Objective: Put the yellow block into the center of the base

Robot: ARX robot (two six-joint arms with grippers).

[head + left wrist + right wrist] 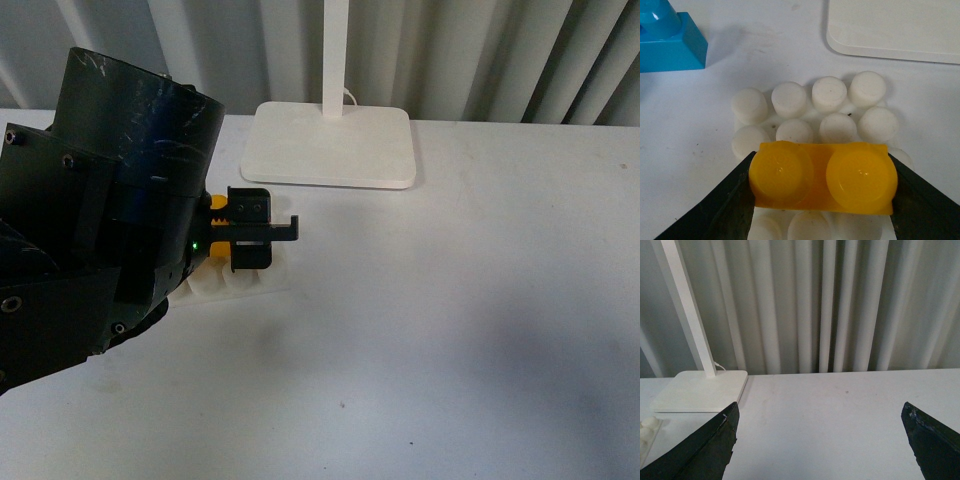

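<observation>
Closest to my eye is my left gripper (820, 186), clamped on the yellow block (820, 177) by its two short ends. I hold the block level over the base (830, 95), with bare studs showing on either side of it; whether it is seated I cannot tell. That base lies left of the table's (480, 330) middle, short of the lamp foot (335, 145) at the far edge. My right gripper (820, 440) is spread wide on nothing.
</observation>
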